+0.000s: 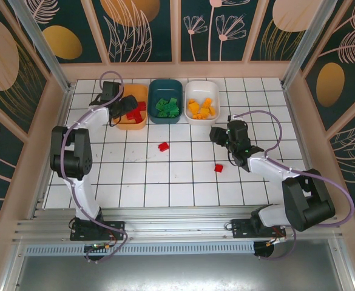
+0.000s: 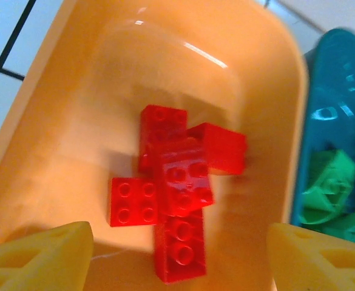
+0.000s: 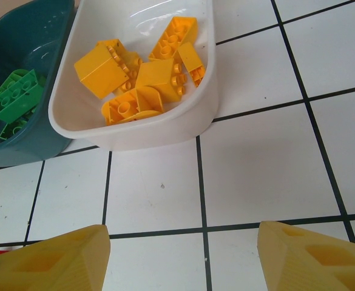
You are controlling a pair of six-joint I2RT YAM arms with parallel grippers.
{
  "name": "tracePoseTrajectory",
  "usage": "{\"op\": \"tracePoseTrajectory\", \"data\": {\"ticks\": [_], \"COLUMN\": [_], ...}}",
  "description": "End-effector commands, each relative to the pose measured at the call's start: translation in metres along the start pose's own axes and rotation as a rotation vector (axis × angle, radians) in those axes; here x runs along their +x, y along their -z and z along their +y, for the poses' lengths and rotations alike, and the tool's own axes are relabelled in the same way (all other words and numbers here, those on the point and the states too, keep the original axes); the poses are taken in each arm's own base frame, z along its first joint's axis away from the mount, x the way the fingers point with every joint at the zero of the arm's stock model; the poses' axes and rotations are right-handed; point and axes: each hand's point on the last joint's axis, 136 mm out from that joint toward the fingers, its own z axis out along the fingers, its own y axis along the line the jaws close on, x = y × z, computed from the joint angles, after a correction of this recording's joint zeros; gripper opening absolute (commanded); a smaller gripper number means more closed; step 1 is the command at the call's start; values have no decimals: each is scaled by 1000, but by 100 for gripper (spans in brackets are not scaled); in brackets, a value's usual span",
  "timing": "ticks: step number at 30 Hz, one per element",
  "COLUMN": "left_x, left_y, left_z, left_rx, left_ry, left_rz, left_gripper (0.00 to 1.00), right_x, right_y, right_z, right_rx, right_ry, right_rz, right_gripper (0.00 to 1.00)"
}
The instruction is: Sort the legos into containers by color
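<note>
left gripper (image 2: 177, 257) seen open, empty — over red legos (image 2: 177, 182) in orange tub (image 2: 74, 121) | right gripper (image 3: 183, 254) seen open, empty

Robot lab test cell: white black-gridded tile desk (image 1: 183, 185); dark teal flower-printed wall panels (image 1: 159, 30) behind and beside it; two white-and-black robot arms (image 1: 71, 154) on a silver metal rail (image 1: 177, 229) along its near edge.

The orange tub (image 1: 135, 125), teal tub (image 1: 165, 85) and white tub (image 1: 201, 88) sit packed side by side at the far edge, so there's no squeezing between them. The left end effector (image 2: 177, 242) hangs over the orange tub. The middle of the tabletop (image 1: 183, 188) is wide open, with just one loose red brick (image 1: 163, 146) and a second red brick (image 1: 218, 168) to dodge.
</note>
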Motion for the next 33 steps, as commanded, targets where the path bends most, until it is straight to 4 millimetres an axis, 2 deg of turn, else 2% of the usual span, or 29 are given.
{"op": "tracePoseTrajectory", "data": {"ticks": [1, 2, 6, 9, 12, 14, 15, 18, 22, 25, 33], "left_x": [-16, -7, 61, 111, 147, 158, 165, 167, 180, 189, 220], "left_y": [51, 58, 70, 60, 47, 43, 33, 21, 4, -6, -4], "left_z": [-46, -55, -90, -92, -87, -90, -85, -82, -92, -90, -77], "left_rx": [142, 151, 167, 161, 148, 188, 178, 161, 221, 216, 246], "left_ry": [-59, -101, -353, -478, -558, -569, -575, -601, -615, -612, -556], "left_rz": [-71, -73, -33, 25, 74, 86, 101, 102, 153, 184, 268], "left_gripper": [78, 80, 82, 82, 82, 82, 83, 84, 84, 83, 81], "right_x": [-1, -1, 0, 3, 4, 4, 4, 3, 2, 2, 1], "right_y": [-1, -2, -3, -5, -7, -7, -7, -6, -5, -5, -5], "right_z": [0, 1, -1, -1, 0, -1, 0, -1, -2, -4, -2], "right_rx": [-14, -14, -9, -11, -13, -13, -12, -6, -4, 6, 3], "right_ry": [-19, -18, -21, -22, -24, -25, -24, -24, -24, -22, -23], "right_rz": [-16, -15, -14, -7, -1, 0, 0, -5, -10, -11, -9], "right_gripper": [67, 67, 67, 67, 67, 67, 67, 67, 67, 68, 68]}}
